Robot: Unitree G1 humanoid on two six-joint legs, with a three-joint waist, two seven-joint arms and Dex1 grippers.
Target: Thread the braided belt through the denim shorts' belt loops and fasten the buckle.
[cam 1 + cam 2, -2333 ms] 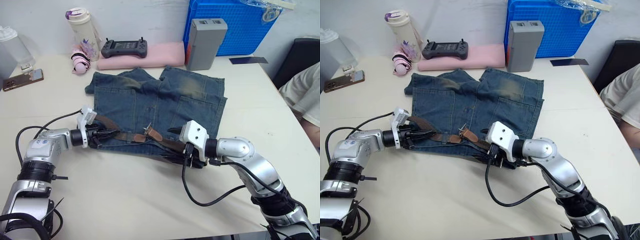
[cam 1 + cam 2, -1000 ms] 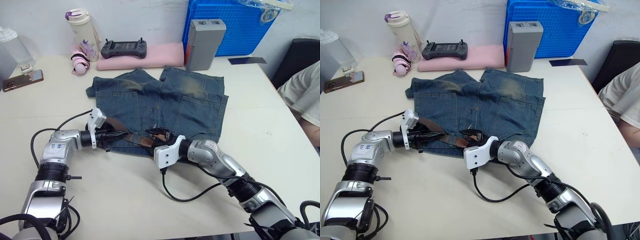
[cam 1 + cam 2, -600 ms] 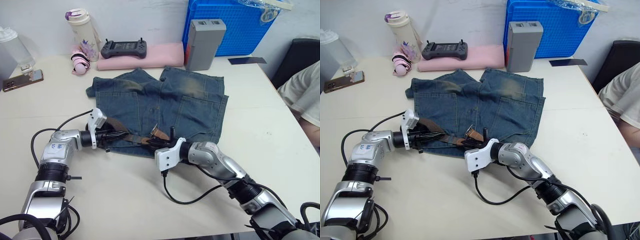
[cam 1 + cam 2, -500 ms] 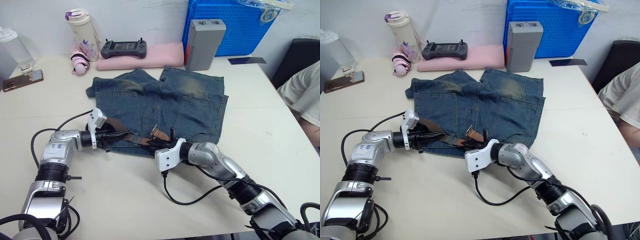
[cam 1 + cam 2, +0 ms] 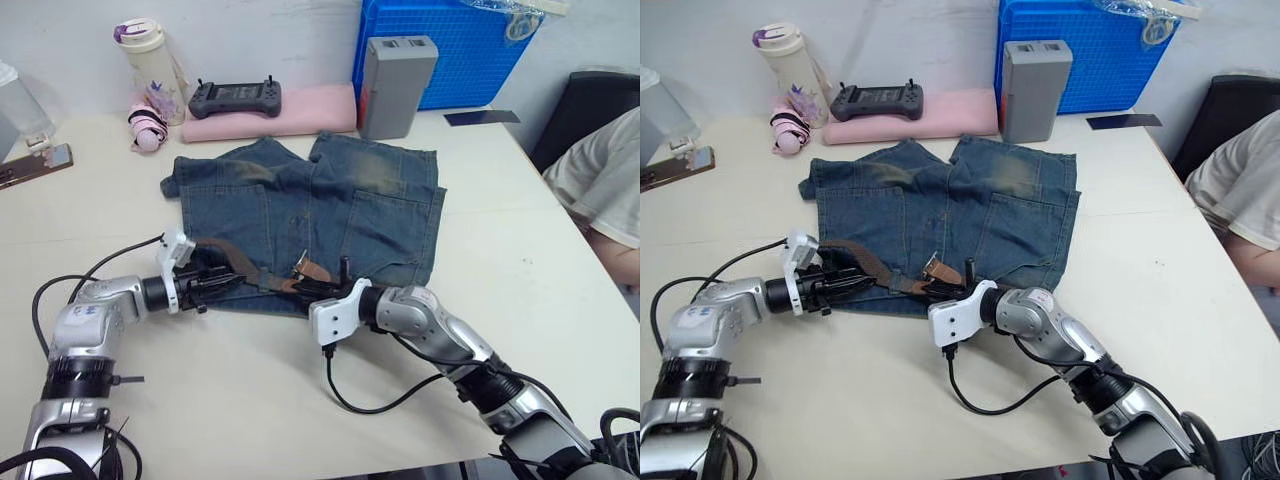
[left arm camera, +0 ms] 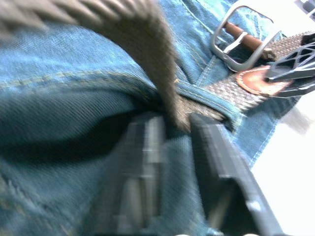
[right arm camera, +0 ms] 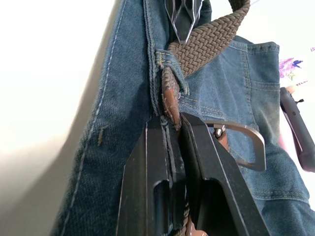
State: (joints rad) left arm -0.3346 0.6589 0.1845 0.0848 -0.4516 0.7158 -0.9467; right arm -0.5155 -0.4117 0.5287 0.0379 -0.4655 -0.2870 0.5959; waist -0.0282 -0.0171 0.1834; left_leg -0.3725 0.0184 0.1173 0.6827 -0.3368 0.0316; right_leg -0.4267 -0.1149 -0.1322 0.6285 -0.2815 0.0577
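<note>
I see blue faded denim shorts (image 5: 310, 215) flat on table | right gripper (image 7: 173, 129) pinches dark brown braided belt (image 7: 209, 39) by silvery rectangular buckle (image 7: 239, 147) | left gripper (image 6: 170, 129) jaws narrow around belt at waistband

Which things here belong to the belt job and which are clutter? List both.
Job: denim shorts, braided belt, buckle, belt loops, left pincer, right pincer.

Clutter: blue crate, grey box, game controller, pink pad, bottle, phone.

A pale table (image 5: 560, 250) carries the denim shorts (image 5: 330, 210) spread flat, a pink cloth pad (image 5: 300, 108), a grey box (image 5: 397, 70), a blue crate (image 5: 450, 45), a bottle (image 5: 145, 55) and a phone (image 5: 30, 165).
</note>
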